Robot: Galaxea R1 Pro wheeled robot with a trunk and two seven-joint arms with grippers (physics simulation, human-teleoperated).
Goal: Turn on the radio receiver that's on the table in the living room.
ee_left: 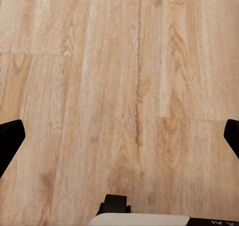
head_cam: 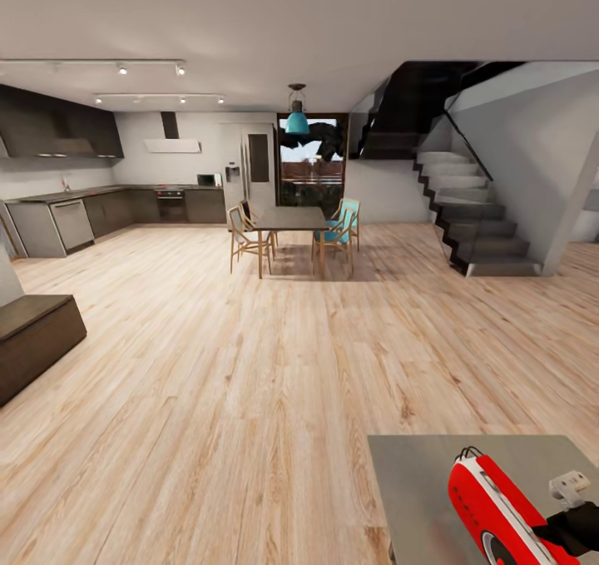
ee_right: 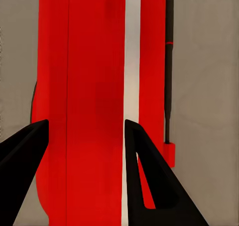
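Note:
The red radio receiver (head_cam: 487,507) with its white trim and thin wire handle stands on the grey table (head_cam: 416,482) at the lower right of the head view. My right gripper (head_cam: 551,535) reaches in from the right edge, right against the radio's near side. In the right wrist view the radio (ee_right: 94,86) sits very close, with a white band and a thin black rod along one side. The right gripper (ee_right: 85,136) is open, and its dark fingers (ee_right: 25,151) lie over the red body, spread less wide than it. My left gripper (ee_left: 119,131) is open over bare wooden floor.
Wooden floor (head_cam: 249,382) stretches ahead. A dark dining table with wooden and teal chairs (head_cam: 289,218) stands in the middle distance. A staircase (head_cam: 474,224) rises at the right, kitchen counters (head_cam: 83,211) line the far left, and a dark low bench (head_cam: 33,340) sits at the left edge.

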